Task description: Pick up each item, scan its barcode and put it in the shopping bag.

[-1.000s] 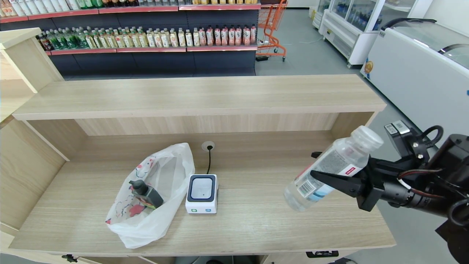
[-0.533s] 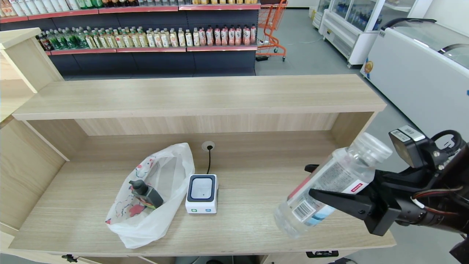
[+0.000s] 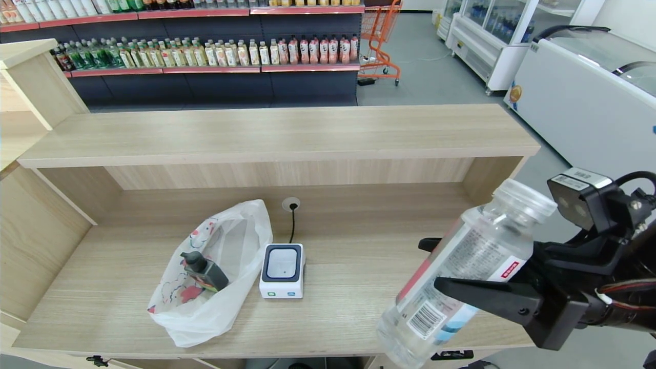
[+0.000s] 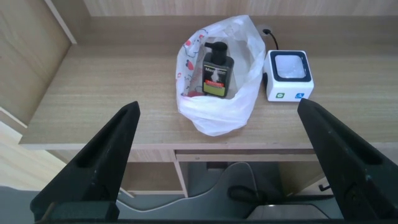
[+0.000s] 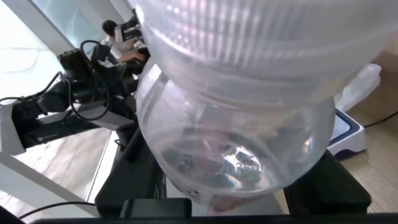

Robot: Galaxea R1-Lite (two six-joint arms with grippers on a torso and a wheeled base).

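Right tool clamps bottle mid-body — bottle tilted, cap uppermost.

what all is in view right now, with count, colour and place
water bottle: one, clear with white cap, tilted in the right gripper over the counter's right end
shopping bag: one, white with red print, on the counter left of the scanner
pump bottle: one, dark, inside the shopping bag
barcode scanner: one, white with dark frame, mid-counter
cable: one, black, behind the scanner
counter: one, light wood
shelf drinks: many, mixed colours, background shelf
shopping cart: one, orange, aisle
chest freezer: one, white, right
right gripper: black, shut on the water bottle
left gripper: black, open, facing the bag
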